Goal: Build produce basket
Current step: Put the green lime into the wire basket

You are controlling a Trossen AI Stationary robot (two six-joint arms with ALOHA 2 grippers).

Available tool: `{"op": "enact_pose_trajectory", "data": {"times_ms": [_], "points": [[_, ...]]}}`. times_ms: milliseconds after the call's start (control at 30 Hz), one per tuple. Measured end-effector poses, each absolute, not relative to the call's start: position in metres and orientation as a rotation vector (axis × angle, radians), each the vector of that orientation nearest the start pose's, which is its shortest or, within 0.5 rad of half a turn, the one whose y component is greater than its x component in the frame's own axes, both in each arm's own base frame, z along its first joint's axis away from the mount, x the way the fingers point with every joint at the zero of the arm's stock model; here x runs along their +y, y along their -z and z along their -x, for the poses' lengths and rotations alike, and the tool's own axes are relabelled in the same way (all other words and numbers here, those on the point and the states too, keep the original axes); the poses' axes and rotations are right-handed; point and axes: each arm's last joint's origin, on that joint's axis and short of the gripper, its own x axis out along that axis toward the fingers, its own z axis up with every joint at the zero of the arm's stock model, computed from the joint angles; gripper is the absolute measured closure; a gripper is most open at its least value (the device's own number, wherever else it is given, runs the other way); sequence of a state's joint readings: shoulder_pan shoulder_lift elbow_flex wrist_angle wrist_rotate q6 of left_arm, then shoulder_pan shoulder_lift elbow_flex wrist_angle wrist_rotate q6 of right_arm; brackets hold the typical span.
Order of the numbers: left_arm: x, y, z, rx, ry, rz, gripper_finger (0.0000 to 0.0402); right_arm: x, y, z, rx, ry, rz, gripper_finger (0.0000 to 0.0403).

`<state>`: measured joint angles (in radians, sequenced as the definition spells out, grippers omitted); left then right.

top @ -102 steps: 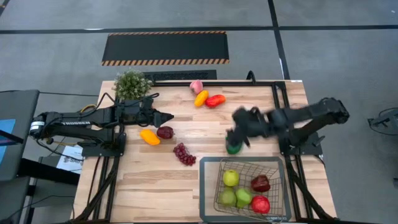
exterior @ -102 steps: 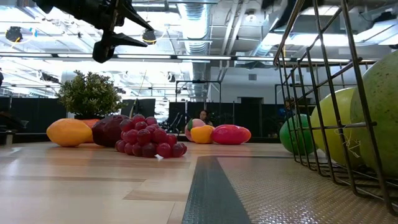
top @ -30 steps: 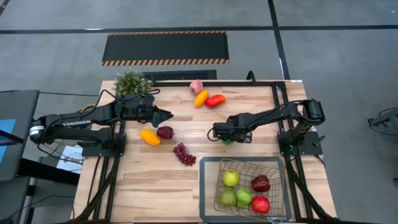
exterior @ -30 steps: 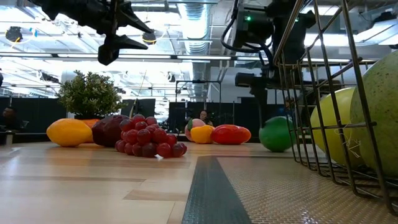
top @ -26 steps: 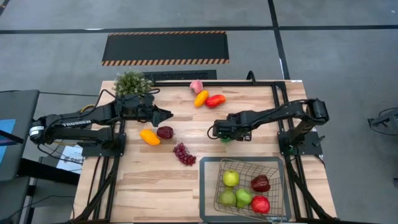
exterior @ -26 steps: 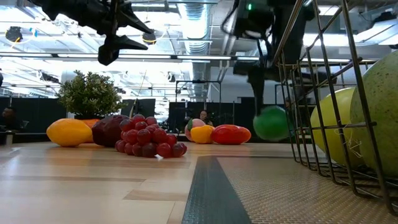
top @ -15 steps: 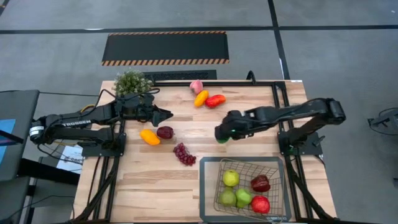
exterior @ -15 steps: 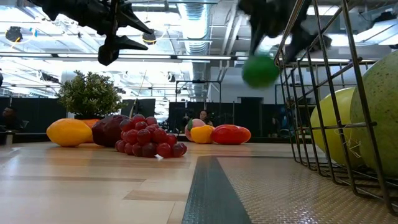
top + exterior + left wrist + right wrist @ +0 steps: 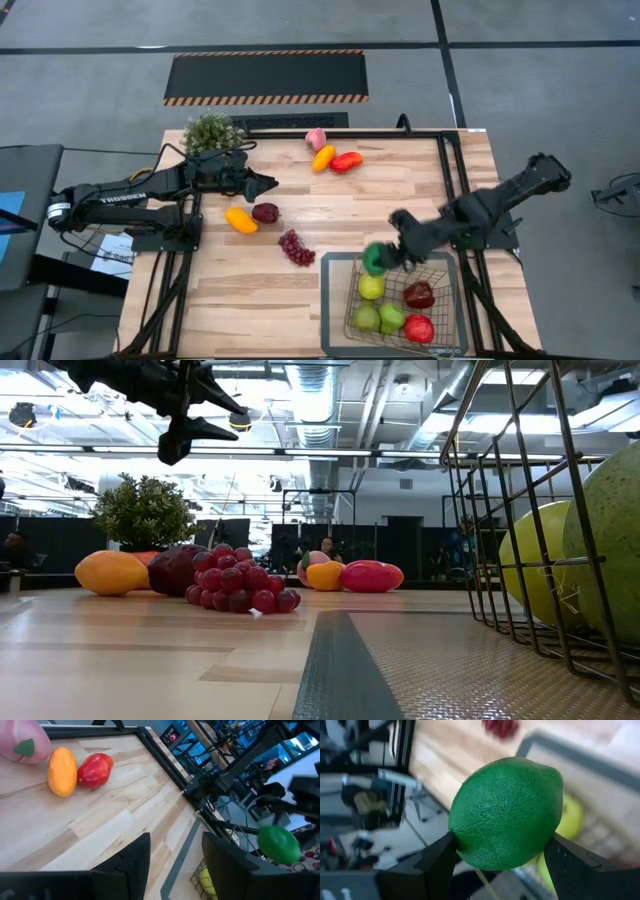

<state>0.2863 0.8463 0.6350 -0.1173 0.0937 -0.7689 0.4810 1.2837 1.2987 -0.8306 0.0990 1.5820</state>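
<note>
Over the far rim of the basket, we find the right gripper clamped on a green lime, both fingers pressed against its sides in the right wrist view. The lime hangs above the basket's rim, not yet inside. We judge the step in hand to be the carry-and-drop: the fruit is picked and brought over, release remains. The next move seems to call for a short reach inward and perhaps a little lowering, then parting the fingers so the lime falls among the fruit and not on the rim or the table.

Basket contents, seen from above: a green apple, two more green fruits below it, a dark red pepper, a bright red fruit.

On the table, uncollected: grapes, a dark red fruit, an orange pepper, and farther off a pink peach, a yellow-orange pepper and a red pepper.

The left gripper waits near the potted plant, fingers apart, holding nothing.
</note>
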Motion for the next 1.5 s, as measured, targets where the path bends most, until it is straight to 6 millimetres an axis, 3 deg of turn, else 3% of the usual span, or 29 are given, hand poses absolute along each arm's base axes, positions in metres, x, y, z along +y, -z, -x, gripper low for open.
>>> {"op": "enact_pose_trajectory", "data": {"times_ms": [233,433,567,933,1333,1500], "points": [[0.051,-0.277,-0.182,0.225,-0.320,0.842,0.0236,0.164,-0.331,-0.216,1.044,0.302,-1.221,0.0127],[0.051,-0.278,-0.182,0.220,-0.333,0.845,0.0236,0.195,-0.302,-0.214,1.214,0.357,-1.113,0.0127],[0.051,-0.278,-0.182,0.217,-0.340,0.845,0.0236,0.197,-0.284,-0.216,1.272,0.459,-1.021,0.0127],[0.052,-0.277,-0.181,0.206,-0.367,0.842,0.0236,0.205,-0.246,-0.232,1.436,0.473,-0.826,0.0127],[0.053,-0.277,-0.181,0.202,-0.382,0.844,0.0236,0.199,-0.233,-0.240,1.471,0.509,-0.728,0.0125],[0.053,-0.277,-0.181,0.203,-0.381,0.837,0.0236,0.199,-0.231,-0.242,1.473,0.499,-0.717,0.0107]]}}
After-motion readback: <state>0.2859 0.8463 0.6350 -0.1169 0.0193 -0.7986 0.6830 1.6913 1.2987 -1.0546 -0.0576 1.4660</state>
